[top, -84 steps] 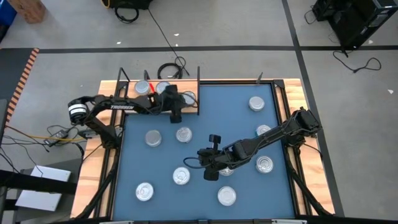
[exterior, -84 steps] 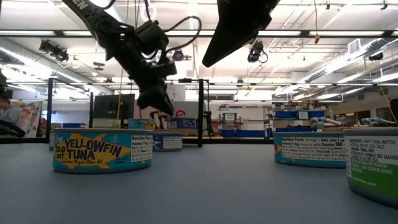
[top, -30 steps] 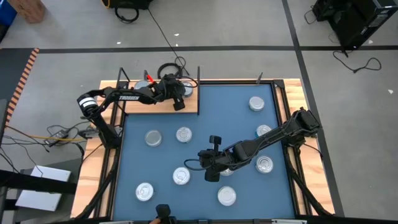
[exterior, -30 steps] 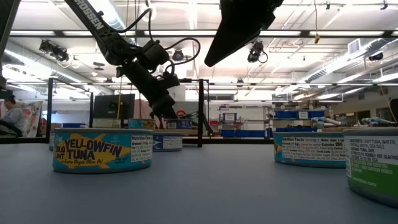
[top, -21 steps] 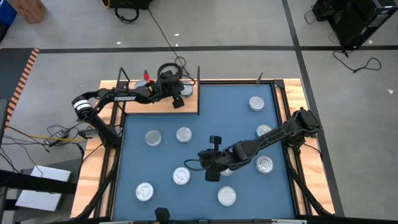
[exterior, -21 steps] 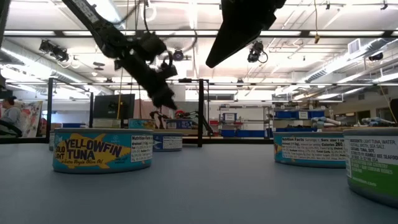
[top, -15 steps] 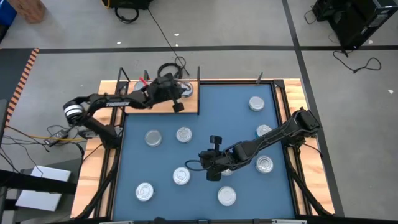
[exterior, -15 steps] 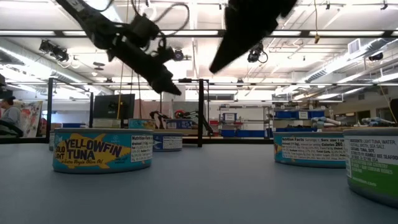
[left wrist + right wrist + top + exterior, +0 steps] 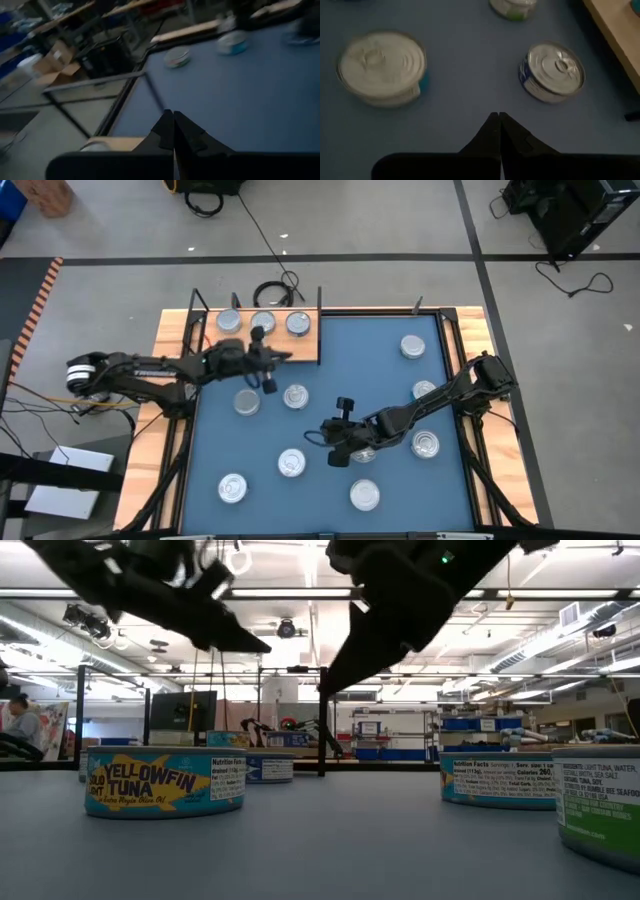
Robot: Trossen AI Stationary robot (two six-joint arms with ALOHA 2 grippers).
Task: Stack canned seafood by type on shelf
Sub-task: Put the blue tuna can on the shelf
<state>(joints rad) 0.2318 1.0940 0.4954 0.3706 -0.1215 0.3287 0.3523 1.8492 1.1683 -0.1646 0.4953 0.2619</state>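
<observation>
Three silver tins of canned seafood point(image 9: 263, 323) stand in a row on the wooden shelf point(image 9: 300, 350) at the far left. Several more tins lie spread on the blue mat, among them one point(image 9: 296, 395) near the shelf and a yellowfin tuna tin point(image 9: 165, 780). My left gripper point(image 9: 286, 358) hovers shut at the shelf's near edge, pointing almost level toward the right, with nothing between its fingers point(image 9: 173, 131). My right gripper point(image 9: 334, 454) hangs shut above the mat's middle, slanting down toward the left; two tins point(image 9: 382, 67) point(image 9: 555, 72) lie ahead of it.
Thin black posts point(image 9: 319, 300) stand at the shelf's ends. One tin point(image 9: 365, 453) lies partly under my right gripper's hand, another point(image 9: 424, 390) under that arm. Bare mat lies at the far middle point(image 9: 360, 340). A wooden frame rims the mat.
My left gripper, now closed from partly open, has drawn back from over the shelf toward the table's left and near side, rising and tipping from pointing down to almost level; the three tins on the shelf stay in place. My right gripper has sunk a little toward the mat.
</observation>
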